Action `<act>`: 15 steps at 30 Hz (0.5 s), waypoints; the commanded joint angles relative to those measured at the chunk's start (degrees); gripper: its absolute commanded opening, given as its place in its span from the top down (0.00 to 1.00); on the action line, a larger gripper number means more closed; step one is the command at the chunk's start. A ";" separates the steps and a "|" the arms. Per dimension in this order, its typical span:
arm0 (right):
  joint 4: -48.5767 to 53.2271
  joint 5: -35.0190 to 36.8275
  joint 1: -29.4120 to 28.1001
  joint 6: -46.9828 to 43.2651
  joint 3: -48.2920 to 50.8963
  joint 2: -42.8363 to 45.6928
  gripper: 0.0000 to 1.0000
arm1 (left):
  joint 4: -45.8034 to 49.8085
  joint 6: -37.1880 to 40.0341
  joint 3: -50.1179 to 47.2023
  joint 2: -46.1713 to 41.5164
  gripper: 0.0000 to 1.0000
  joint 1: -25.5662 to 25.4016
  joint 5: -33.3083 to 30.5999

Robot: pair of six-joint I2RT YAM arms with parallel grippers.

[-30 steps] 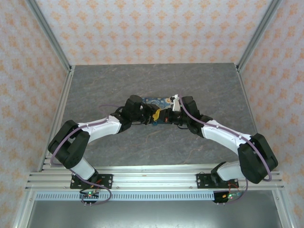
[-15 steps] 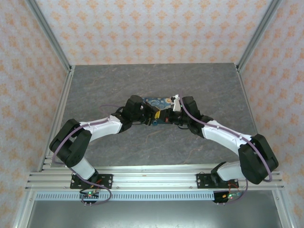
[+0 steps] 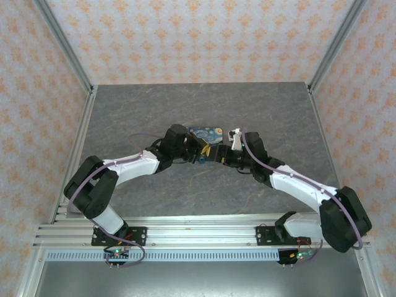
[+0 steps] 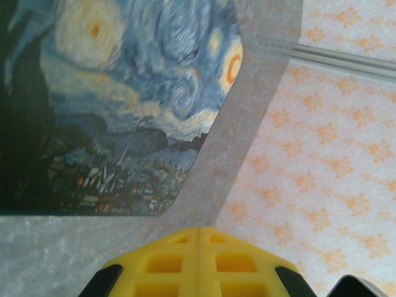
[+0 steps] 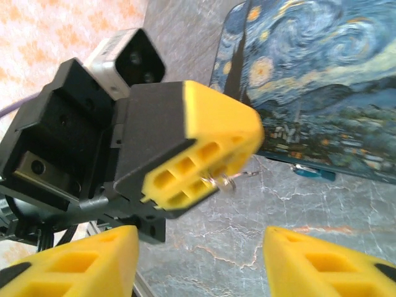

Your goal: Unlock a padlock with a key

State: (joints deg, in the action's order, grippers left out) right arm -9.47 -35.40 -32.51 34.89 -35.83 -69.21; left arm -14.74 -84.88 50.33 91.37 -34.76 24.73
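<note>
Reading this as pre-insertion: left pincer [image 5: 210, 173] clamped shut on key [image 5: 230, 179], right pincer [image 5: 204, 266] spread open and empty, padlock [image 5: 312, 172] lying on surface [image 5: 204, 238] just beside box [image 5: 322, 74], so insert and turn remain.

Overhead camera looks down from behind the arm bases [image 3: 117, 235] across the whole worktop [image 3: 185, 105]. Both wrist cameras sit close, sharing the swirl-patterned box [image 4: 124, 93]; the right one faces the left tool [image 5: 189, 179].
</note>
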 commanded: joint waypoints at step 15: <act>-32.46 8.44 1.84 19.20 5.79 -1.99 0.53 | -13.21 29.76 -3.92 -11.85 1.00 0.31 -16.11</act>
State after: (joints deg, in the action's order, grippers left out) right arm -29.65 -29.30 -30.81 49.08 -30.83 -70.00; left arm -21.06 -58.76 49.15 80.68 -34.76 12.93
